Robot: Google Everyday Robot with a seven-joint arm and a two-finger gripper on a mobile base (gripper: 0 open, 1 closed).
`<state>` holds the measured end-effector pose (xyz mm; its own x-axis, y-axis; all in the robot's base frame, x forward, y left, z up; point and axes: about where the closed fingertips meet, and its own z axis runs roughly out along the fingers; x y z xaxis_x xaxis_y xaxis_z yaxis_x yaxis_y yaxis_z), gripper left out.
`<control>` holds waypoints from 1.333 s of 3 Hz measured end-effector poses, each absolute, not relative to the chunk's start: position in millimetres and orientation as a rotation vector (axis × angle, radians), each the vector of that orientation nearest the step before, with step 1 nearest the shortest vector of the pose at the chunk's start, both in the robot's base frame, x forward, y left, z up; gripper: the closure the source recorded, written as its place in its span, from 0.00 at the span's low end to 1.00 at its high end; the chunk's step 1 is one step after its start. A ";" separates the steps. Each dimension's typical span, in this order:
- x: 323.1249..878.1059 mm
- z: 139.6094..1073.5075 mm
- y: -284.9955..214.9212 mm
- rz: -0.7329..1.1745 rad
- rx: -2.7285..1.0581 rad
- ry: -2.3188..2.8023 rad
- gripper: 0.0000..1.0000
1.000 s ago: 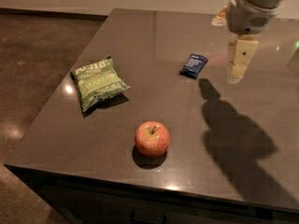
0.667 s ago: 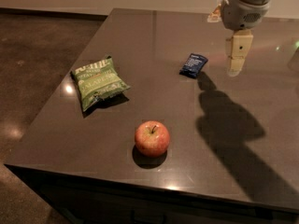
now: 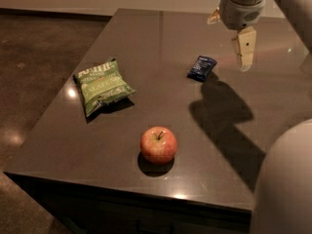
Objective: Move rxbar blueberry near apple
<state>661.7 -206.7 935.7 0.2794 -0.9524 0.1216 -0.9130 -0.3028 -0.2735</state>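
Observation:
The rxbar blueberry (image 3: 202, 68), a small flat navy wrapper, lies on the dark table (image 3: 161, 43) right of centre. The red apple (image 3: 158, 145) with yellowish patches stands near the front edge, well apart from the bar. My gripper (image 3: 244, 57) hangs from the arm at the upper right, above the table, to the right of the bar and a little behind it, holding nothing.
A green chip bag (image 3: 101, 85) lies at the left of the table. The arm's shadow (image 3: 222, 111) falls across the right side. A pale rounded part of the robot (image 3: 285, 184) fills the lower right corner. The floor lies beyond the left edge.
My gripper has moved down a little and slightly towards the back of the table, staying right of the bar. The bar, the apple and the chip bag have not moved.

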 end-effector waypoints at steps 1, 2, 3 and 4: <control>670.9 919.4 -201.8 -0.356 -2.577 1.596 0.00; 675.0 904.9 -193.4 -0.304 -2.708 1.434 0.00; 680.2 884.4 -173.8 -0.210 -2.806 1.235 0.00; 680.9 871.8 -162.6 -0.158 -2.845 1.150 0.00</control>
<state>680.9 -162.6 871.8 0.7149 -0.6958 0.0694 -0.6887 -0.7178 -0.1023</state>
